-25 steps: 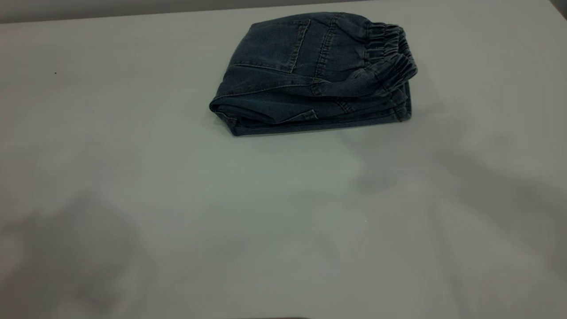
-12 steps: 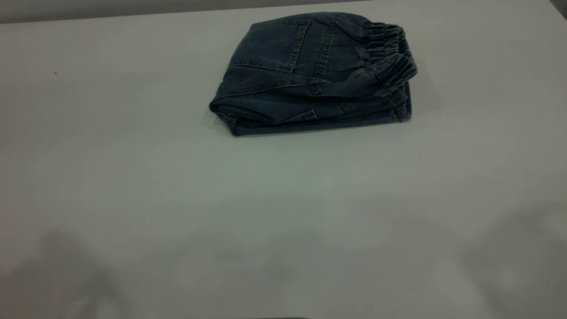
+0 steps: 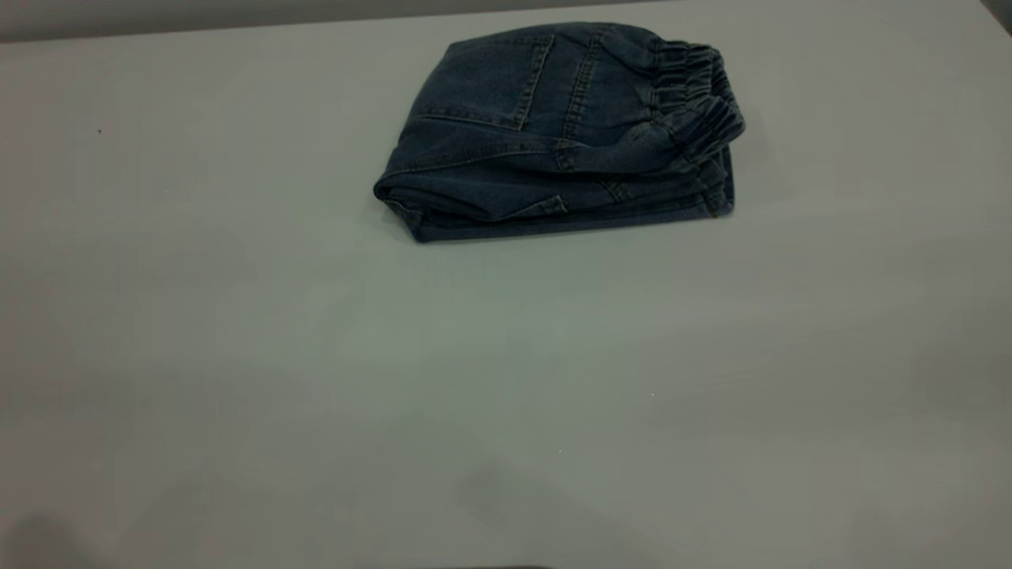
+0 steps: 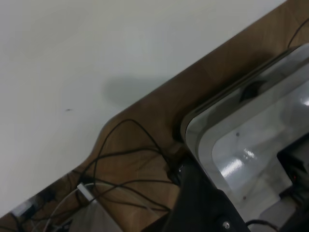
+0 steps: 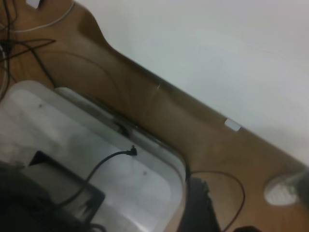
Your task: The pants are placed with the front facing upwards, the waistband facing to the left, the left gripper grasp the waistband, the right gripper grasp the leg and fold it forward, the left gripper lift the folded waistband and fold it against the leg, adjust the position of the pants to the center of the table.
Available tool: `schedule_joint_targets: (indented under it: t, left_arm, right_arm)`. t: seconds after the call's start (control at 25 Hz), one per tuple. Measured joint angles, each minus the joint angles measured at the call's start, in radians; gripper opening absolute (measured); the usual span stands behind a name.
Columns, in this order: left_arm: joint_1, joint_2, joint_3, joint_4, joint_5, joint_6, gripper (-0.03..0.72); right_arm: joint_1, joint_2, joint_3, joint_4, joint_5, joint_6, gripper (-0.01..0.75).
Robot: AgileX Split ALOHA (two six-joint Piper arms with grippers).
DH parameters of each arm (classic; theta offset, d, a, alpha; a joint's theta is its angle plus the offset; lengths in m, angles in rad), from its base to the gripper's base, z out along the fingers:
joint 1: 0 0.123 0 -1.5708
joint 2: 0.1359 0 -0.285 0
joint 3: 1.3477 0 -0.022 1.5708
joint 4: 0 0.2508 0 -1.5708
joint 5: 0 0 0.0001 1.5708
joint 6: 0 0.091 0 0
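Note:
The pants point(image 3: 553, 130) lie folded into a compact denim bundle at the far middle of the table point(image 3: 506, 379), back pocket point(image 3: 490, 83) facing up. The ruffled waistband point(image 3: 700, 99) sits at the bundle's right end, on top. The leg point(image 3: 506, 213) is folded underneath, and only its layered edges show along the near side. Neither gripper appears in the exterior view. Only a dark part of my left gripper point(image 4: 203, 208) shows, off the table's edge, over a wooden surface. My right gripper point(image 5: 200, 203) shows the same way on its own side. Nothing is held in either view.
Beyond the table's edge lies a brown wooden surface point(image 4: 159, 121) with loose black cables point(image 4: 130, 159) and a pale grey plastic box point(image 4: 251, 135). The same kind of box point(image 5: 96, 145) appears beside the right arm. A small white tag point(image 5: 232, 124) sits on the wood.
The arms' shadows on the table have slid toward the near edge and almost vanished. The folded pants have not moved.

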Motion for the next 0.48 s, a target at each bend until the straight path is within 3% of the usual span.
schedule_joint_targets:
  t: [0.48]
  left_arm:
    - [0.000, -0.182, 0.083, 0.002, -0.028, -0.085, 0.537]
  right_arm:
    - [0.000, -0.202, 0.054, -0.116, -0.041, 0.100, 0.435]
